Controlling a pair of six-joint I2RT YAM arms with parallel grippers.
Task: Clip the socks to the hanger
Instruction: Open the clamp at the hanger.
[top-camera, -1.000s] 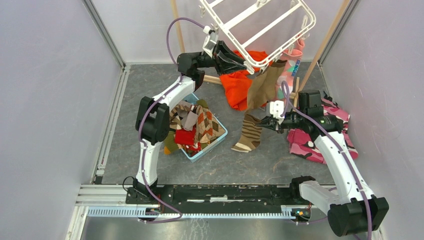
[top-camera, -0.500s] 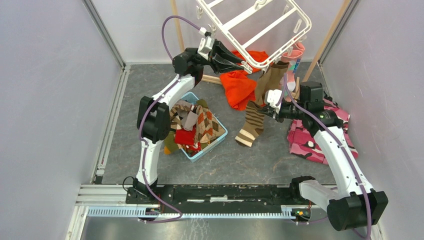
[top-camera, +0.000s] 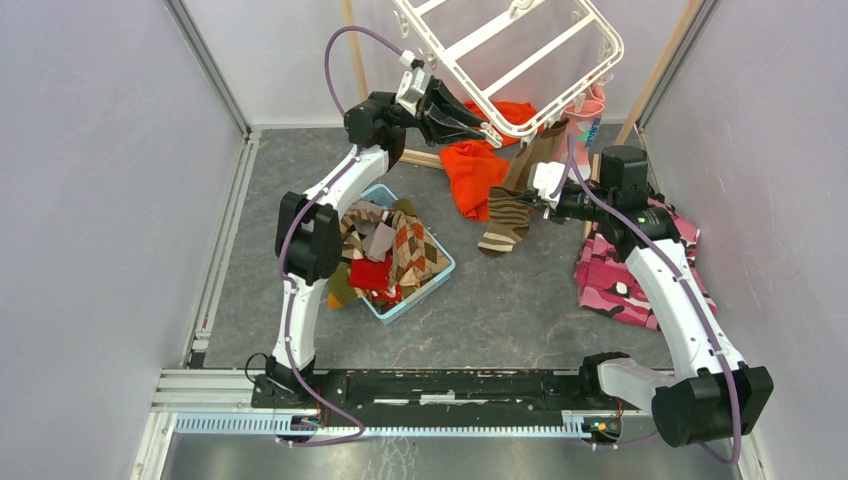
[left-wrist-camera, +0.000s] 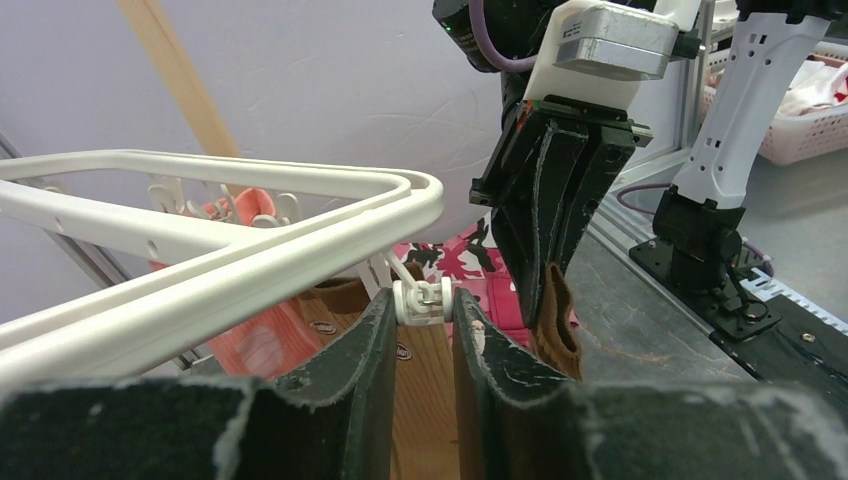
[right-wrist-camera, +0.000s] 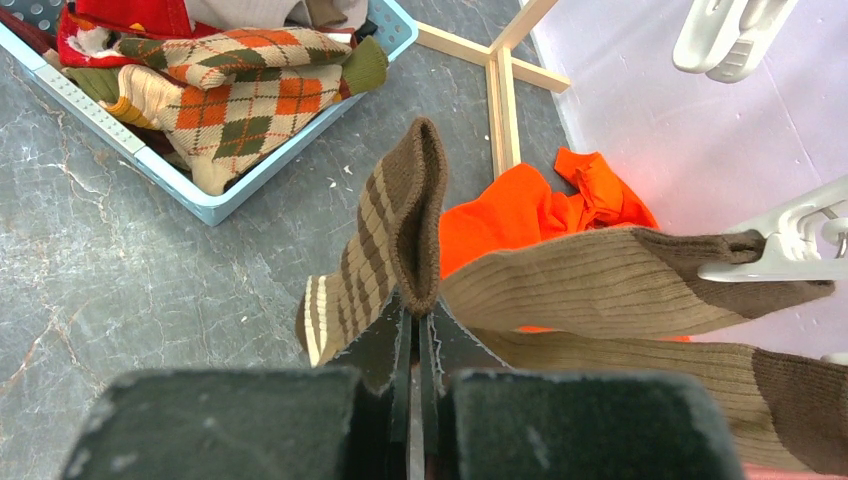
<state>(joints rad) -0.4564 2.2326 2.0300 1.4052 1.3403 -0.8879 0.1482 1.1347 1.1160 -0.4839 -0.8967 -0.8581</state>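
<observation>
Right gripper was clamped on the cuff of the striped sock, which hung long axis downward. My left gripper pinched a clip at the corner of the hanger (pressed from both sides); the cuff lay just beside it, on my right.

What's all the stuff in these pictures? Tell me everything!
hanger: one, white, tilted up at the back
clips: several, white, under the hanger
striped sock: one, brown and tan, dangling
brown sock: at least one, clipped to hanger
pink socks: two, hanging on hanger
basket: one, light blue, on table
basket socks: many, argyle, red, grey, in basket
orange garment: one, under hanger
camouflage cloth: one, pink, right side
stand: one, light wood, at back
table: one, grey
left hand: black, squeezing clip
right hand: black, gripping striped sock
</observation>
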